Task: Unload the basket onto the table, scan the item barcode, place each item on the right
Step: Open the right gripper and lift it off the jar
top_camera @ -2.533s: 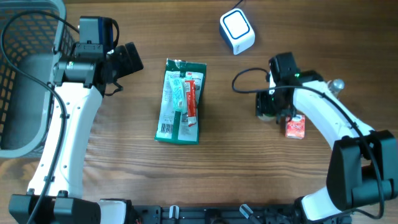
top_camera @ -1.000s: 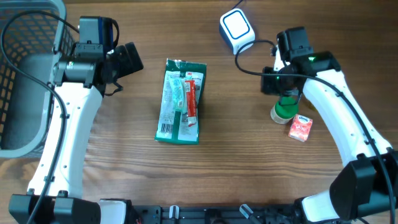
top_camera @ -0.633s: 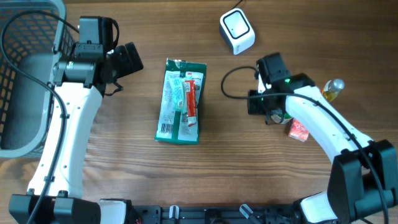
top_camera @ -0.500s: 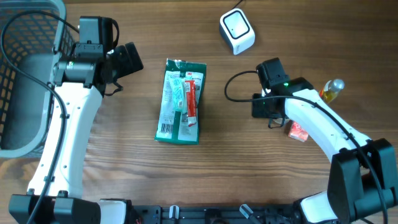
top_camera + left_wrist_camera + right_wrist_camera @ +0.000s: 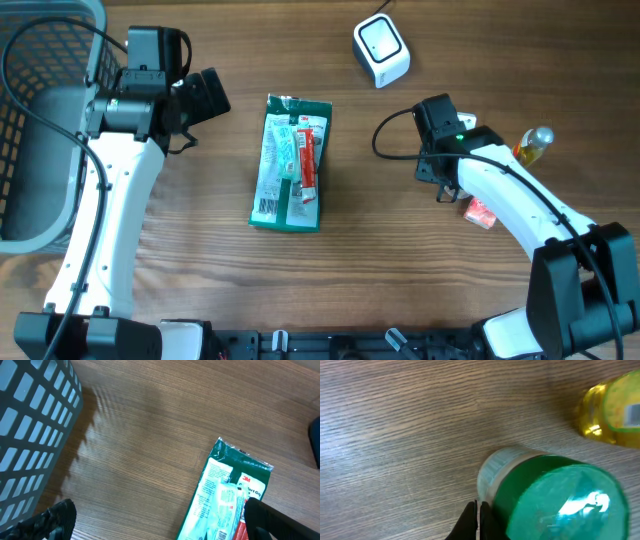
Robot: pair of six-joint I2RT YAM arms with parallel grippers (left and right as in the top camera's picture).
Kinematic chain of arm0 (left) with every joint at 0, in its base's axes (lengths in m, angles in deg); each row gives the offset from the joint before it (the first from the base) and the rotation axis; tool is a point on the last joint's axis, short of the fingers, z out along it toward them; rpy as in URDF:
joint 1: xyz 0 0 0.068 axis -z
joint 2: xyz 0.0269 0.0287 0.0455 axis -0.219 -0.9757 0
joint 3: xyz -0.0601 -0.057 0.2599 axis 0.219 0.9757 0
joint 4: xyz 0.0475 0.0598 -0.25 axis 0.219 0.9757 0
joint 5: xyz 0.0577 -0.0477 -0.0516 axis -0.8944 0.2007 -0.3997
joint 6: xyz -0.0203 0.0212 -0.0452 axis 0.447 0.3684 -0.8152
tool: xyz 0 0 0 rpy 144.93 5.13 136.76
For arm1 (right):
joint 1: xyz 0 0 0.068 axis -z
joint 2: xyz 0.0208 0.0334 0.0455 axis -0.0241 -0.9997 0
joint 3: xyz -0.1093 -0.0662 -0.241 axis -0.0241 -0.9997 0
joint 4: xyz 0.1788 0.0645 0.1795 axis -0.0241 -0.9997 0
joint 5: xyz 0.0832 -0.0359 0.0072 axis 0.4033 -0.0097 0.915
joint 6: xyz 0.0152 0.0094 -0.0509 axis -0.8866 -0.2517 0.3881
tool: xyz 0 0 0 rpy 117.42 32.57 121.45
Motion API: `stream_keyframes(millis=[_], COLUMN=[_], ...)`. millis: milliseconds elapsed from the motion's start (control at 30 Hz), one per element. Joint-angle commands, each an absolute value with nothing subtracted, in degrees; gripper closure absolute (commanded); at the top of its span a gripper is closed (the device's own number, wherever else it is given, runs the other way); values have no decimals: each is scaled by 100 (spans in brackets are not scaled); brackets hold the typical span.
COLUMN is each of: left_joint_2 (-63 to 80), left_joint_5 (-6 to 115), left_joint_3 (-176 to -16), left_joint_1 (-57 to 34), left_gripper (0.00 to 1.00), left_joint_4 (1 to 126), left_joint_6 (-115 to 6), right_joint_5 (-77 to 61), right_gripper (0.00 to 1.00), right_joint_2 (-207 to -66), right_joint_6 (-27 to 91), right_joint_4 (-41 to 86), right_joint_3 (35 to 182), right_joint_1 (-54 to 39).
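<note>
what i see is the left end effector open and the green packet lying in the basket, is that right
Not quite: the left end effector is open, but the packet lies on the table, apart from the basket, not in it. The overhead view shows it.

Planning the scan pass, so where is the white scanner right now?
Overhead view: the white scanner sits near the far edge of the table, right of centre, up and right of the green package.

Your clear jar (image 5: 555, 497) shows its green lid nearly face-on (glare across it); the white scanner (image 5: 381, 50) sits well apart.
</note>
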State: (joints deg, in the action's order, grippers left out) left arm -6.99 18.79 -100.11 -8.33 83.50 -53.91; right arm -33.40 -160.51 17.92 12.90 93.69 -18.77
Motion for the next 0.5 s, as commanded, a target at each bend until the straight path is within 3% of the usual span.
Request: stream_keyframes(millis=[0,467], left_joint_2=[-714,-714], left_joint_5=[1927,1925], left_joint_3=[-10059,-10059], left_joint_1=[-864,-864], left_gripper=[0,0], left_joint_4=[8337,8337], left_joint_6=[-5319,-5319], right_joint_5=[-2691,-4202], right_gripper=[94,93], right_joint_2=[-16032,-16032], right_joint_6=[1589,1567], right_joint_4=[1242,632], right_joint_3=[9354,9350], right_joint_1=[-1851,-1602])
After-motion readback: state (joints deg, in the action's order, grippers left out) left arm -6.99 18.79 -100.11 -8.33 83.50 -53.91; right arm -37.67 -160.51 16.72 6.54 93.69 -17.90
